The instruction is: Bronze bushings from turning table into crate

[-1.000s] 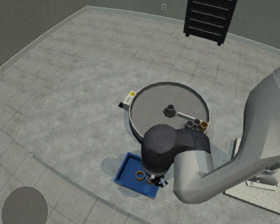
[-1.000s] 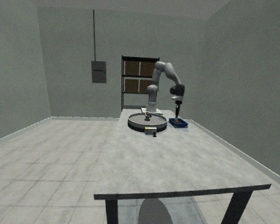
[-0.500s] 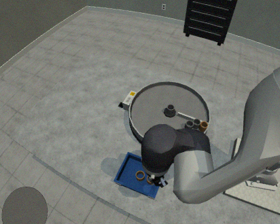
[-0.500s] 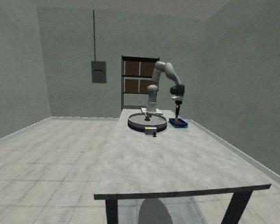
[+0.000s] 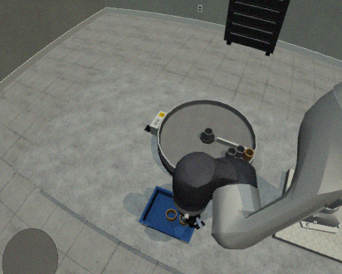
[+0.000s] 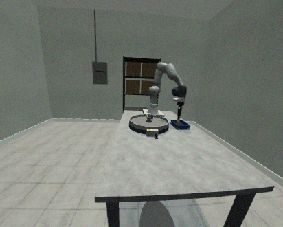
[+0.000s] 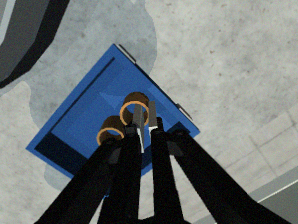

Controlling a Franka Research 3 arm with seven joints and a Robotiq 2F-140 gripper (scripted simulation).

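My gripper [image 7: 146, 111] hangs over the blue crate [image 7: 107, 122] and is shut on the wall of a bronze bushing [image 7: 131, 114]. A second bronze bushing [image 7: 110, 131] lies in the crate beside it; it also shows in the top view [image 5: 170, 214]. The crate [image 5: 168, 215] sits on the table just in front of the turning table [image 5: 206, 133]. On the turning table's right rim stand two steel bushings [image 5: 236, 151] and one bronze bushing [image 5: 248, 153]. A dark hub [image 5: 207, 135] stands at its centre. In the exterior view the gripper [image 6: 178, 111] is above the crate [image 6: 180, 126].
A small control box [image 5: 158, 120] with a yellow label sits at the turning table's left side. The robot base plate [image 5: 316, 232] is to the right. A dark shelf rack [image 5: 254, 22] stands at the far wall.
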